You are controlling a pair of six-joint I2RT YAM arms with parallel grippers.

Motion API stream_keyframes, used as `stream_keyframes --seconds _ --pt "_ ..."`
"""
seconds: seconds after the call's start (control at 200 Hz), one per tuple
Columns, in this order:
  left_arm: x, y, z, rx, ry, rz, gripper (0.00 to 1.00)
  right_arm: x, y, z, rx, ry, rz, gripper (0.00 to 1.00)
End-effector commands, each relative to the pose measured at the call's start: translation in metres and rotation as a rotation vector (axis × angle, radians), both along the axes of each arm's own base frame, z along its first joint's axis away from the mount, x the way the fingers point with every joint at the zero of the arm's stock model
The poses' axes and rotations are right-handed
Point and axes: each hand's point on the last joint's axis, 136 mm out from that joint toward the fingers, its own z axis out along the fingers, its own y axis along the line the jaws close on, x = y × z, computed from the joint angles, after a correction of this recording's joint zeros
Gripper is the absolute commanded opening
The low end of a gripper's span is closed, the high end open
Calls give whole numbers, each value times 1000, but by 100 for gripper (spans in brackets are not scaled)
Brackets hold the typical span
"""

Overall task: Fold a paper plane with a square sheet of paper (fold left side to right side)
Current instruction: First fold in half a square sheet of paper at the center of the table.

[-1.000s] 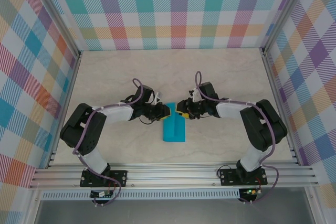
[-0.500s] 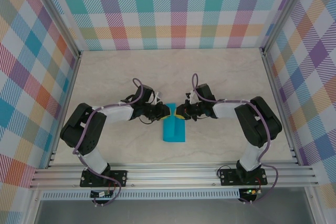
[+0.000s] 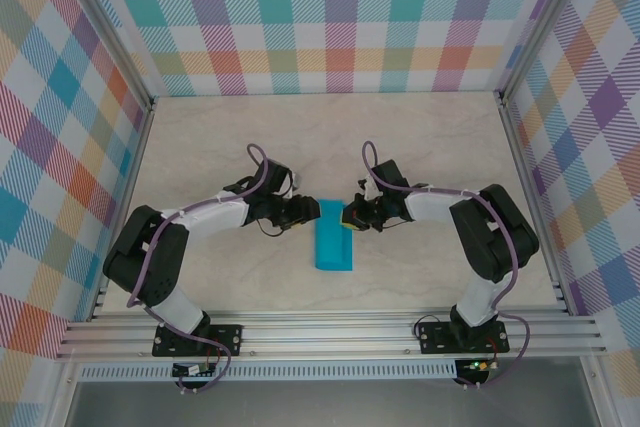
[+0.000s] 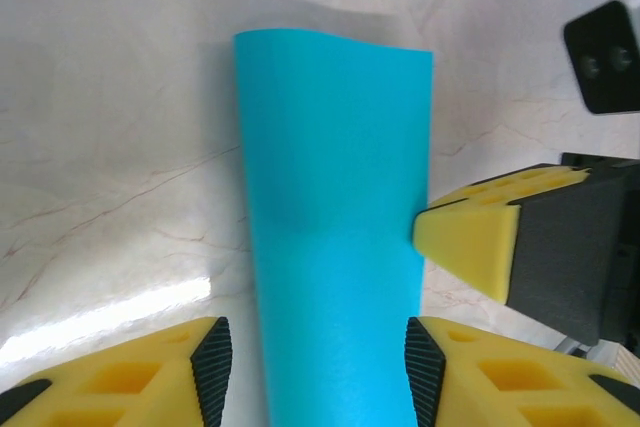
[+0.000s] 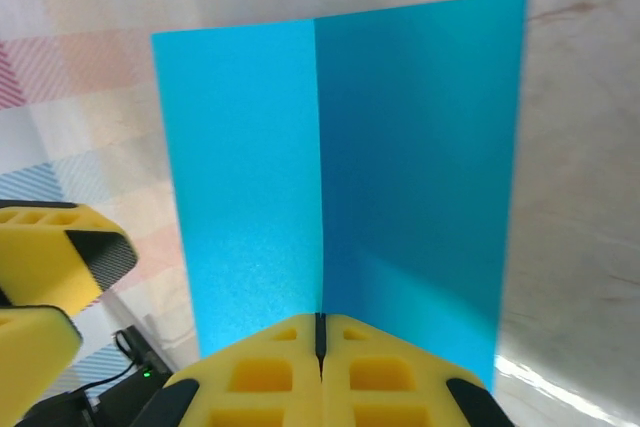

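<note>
The square sheet of paper (image 3: 334, 237) is turquoise and lies folded in half as a narrow upright strip at the table's middle. My left gripper (image 3: 305, 213) is open at the strip's left side. In the left wrist view the paper (image 4: 335, 197) runs between its black pads (image 4: 213, 372) without touching them. My right gripper (image 3: 350, 217) is shut on the strip's right edge near its far end. In the right wrist view the paper (image 5: 330, 147) shows a light and a dark panel, and the line between them runs into the closed seam of my right gripper (image 5: 321, 322). Its yellow fingertip (image 4: 465, 242) meets the paper's edge.
The marble-look tabletop (image 3: 420, 147) is boxed in by plaid walls on three sides. An aluminium rail (image 3: 330, 332) carrying both arm bases crosses the near edge. The two grippers face each other closely across the paper.
My left gripper opened and let go of the paper. My right gripper moved down at the paper's edge and shut. The strip shifted slightly right.
</note>
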Motion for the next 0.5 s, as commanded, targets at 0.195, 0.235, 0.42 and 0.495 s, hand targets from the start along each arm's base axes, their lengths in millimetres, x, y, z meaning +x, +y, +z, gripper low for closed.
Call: stream_keyframes --seconds 0.195,0.235,0.42,0.495 --pt "-5 -25 -17 -50 61 -23 52 0 -18 -4 -138 -36 9 0" --pt "-5 -27 -20 -47 67 -30 52 1 -20 -5 -149 -39 8 0" --pt "-7 -35 -28 -32 86 -45 50 1 -19 -5 -148 -44 15 2" --pt "-8 -35 -32 -20 92 -47 49 1 -19 -5 -145 -47 17 2"
